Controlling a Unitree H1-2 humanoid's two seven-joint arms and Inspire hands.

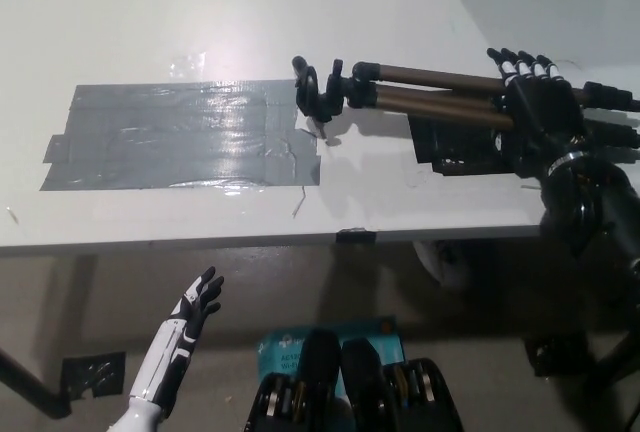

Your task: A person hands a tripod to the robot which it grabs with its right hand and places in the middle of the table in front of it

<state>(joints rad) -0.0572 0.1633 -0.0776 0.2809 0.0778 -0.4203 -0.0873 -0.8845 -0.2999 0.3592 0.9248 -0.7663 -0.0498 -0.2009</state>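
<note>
A folded tripod with bronze legs and a black head lies almost flat just above the white table, its head at the right end of the grey tape patch. My black right hand is at the tripod's legs near the table's right edge, with its fingers stretched out straight beside them; whether it still grips the legs I cannot tell. My white left hand rests open below the table's front edge at the lower left.
A black square patch lies on the table under the tripod legs. A small black clip sits on the front edge. Floor shows below the table, with a blue item and a black foot plate.
</note>
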